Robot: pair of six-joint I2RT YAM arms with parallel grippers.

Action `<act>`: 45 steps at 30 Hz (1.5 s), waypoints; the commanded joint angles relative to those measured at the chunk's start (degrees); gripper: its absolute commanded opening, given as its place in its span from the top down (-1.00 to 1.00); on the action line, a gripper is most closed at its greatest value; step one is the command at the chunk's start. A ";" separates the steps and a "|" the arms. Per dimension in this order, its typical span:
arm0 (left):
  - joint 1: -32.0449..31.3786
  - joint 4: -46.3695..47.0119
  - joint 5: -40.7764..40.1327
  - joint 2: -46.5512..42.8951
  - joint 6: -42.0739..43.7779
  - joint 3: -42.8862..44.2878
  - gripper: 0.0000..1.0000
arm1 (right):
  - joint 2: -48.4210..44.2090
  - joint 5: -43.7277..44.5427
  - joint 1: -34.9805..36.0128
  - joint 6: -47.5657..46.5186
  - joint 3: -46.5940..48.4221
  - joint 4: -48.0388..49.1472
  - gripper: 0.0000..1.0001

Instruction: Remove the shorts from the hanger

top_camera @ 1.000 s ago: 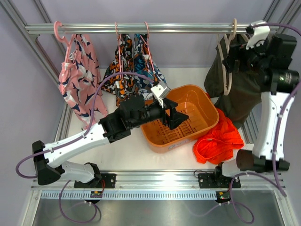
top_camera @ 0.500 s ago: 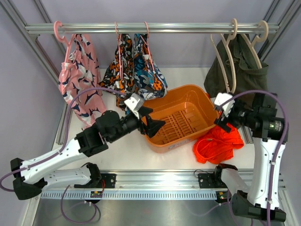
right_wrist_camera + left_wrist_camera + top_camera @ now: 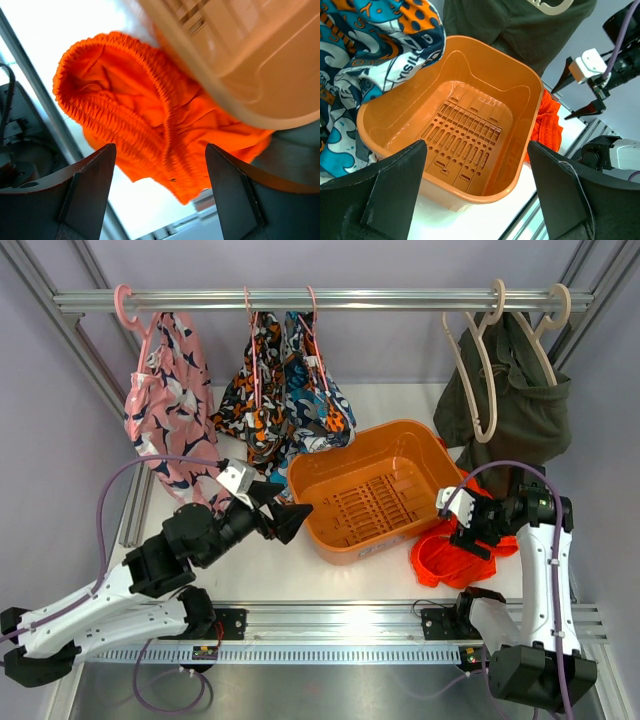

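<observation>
Top: orange-red shorts [image 3: 462, 552] lie on table [image 3: 370, 575], 4 o'clock of basket [image 3: 375, 502]; olive shorts [image 3: 505, 405] hang at 1 | Left wrist: left gripper [image 3: 477, 192] open, empty | Right wrist: right gripper [image 3: 160, 187] open above orange-red shorts | Next: likely grasp orange-red shorts

Faint lettering on blue-orange printed shorts [image 3: 413, 54], too warped to read

The basket [image 3: 530, 100] sits straight ahead of the left gripper [image 3: 476, 145], its floor between the fingers [image 3: 395, 185]. Printed shorts [image 3: 365, 55] hang beyond the left finger (draping onto the basket's rim, it seems). Crumpled shorts [image 3: 130, 115] lie on the table [image 3: 300, 570] between the fingers of the right gripper [image 3: 160, 147], touching the basket's wall, which stands ahead and right of them.
</observation>
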 commanded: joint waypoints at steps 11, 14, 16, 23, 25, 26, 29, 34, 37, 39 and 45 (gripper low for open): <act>-0.01 0.68 -2.95 -0.98 -1.23 -0.91 -0.77 | 1.78 2.65 -5.46 -3.23 -14.95 9.47 -0.48; 0.08 0.41 -2.86 -0.46 -1.14 -0.39 -0.77 | 1.69 1.68 -5.46 -1.38 -16.54 15.11 -0.43; -0.01 0.15 -2.86 -0.36 -1.05 -0.21 -0.77 | 0.91 0.72 -5.46 -1.72 -16.63 16.08 -0.41; -0.01 0.15 -3.04 -0.54 -1.67 -0.56 -0.78 | 0.55 -5.61 -5.46 -10.42 -9.27 4.23 -0.27; 0.08 0.15 -2.95 -0.45 -1.76 -0.65 -0.78 | 0.99 -6.58 -5.46 -11.13 -7.50 1.59 -0.27; -0.01 0.24 -2.95 -0.45 -1.76 -0.65 -0.78 | 1.08 -6.58 -5.46 -10.96 -6.62 1.41 -0.27; -0.01 0.67 -2.86 -0.45 -1.58 -0.91 -0.79 | 0.81 -3.95 -5.46 -7.89 -8.79 6.48 -0.25; 0.08 1.56 -1.99 0.51 -0.79 -0.65 -0.79 | 1.78 1.77 -5.46 -6.91 -16.10 18.45 -0.23; -0.01 1.38 -1.81 1.39 -0.26 0.05 -0.79 | 2.48 1.51 -5.46 -4.73 -19.00 24.59 -0.14; -0.01 1.55 -1.72 1.74 0.00 0.32 -0.80 | 2.31 1.24 -5.46 -2.88 -20.76 28.19 -0.04; 0.08 1.82 -1.37 2.97 0.09 0.93 -0.80 | 2.22 -1.13 -5.46 -4.00 -20.86 26.57 0.76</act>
